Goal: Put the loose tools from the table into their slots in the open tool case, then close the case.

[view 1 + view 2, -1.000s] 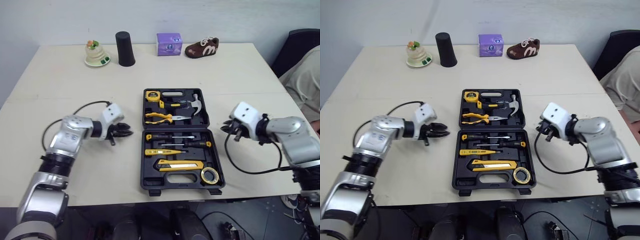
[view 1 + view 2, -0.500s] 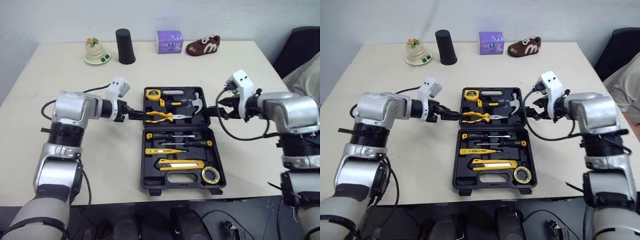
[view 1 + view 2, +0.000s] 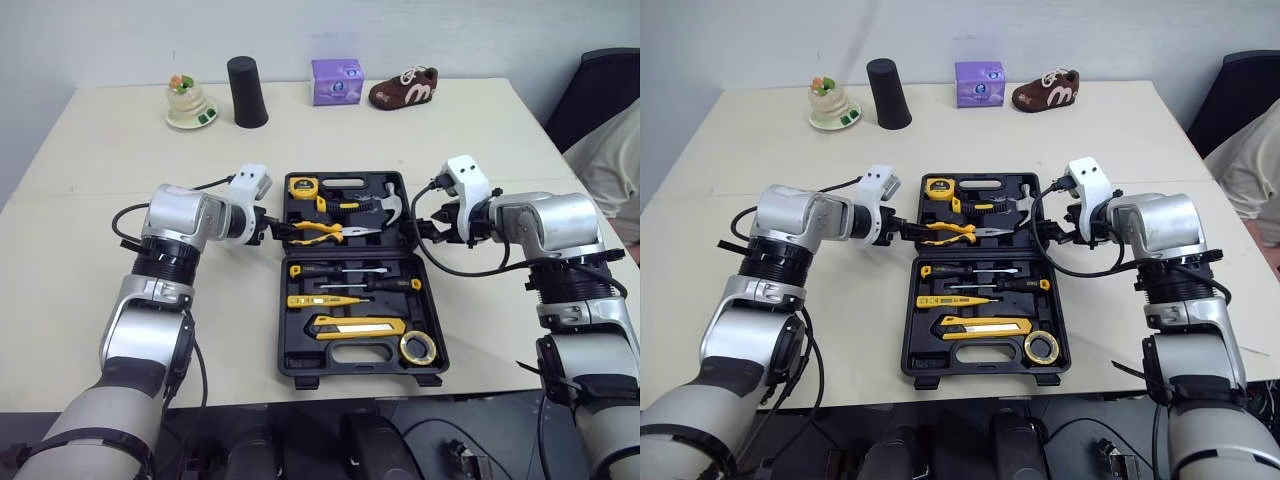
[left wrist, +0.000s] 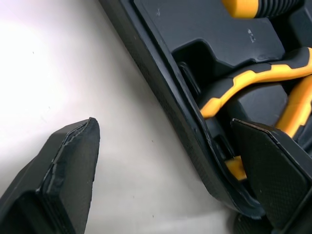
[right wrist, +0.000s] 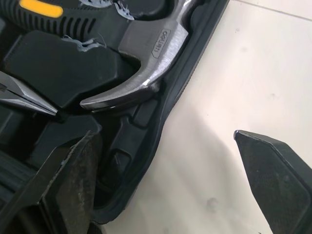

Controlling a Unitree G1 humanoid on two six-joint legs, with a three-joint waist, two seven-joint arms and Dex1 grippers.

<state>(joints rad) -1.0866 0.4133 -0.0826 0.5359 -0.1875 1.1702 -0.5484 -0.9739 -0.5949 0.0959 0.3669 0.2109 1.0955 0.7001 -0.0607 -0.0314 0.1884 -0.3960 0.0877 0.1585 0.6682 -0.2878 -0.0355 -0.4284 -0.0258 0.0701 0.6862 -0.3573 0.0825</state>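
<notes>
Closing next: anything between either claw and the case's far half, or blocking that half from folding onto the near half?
Nothing visible. The open left claw and right claw each straddle a side wall of the black plastic tool case at its far half. The steel hammer, yellow-handled pliers and other tools look seated in slots.

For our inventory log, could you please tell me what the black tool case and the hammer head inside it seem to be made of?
The black moulded tool case looks like hard plastic with a matt, finely grained finish, going by its moulded recesses. The grey curved claw hammer head looks like steel, probably, with a brushed, slightly shiny surface bearing stamped lettering.
</notes>
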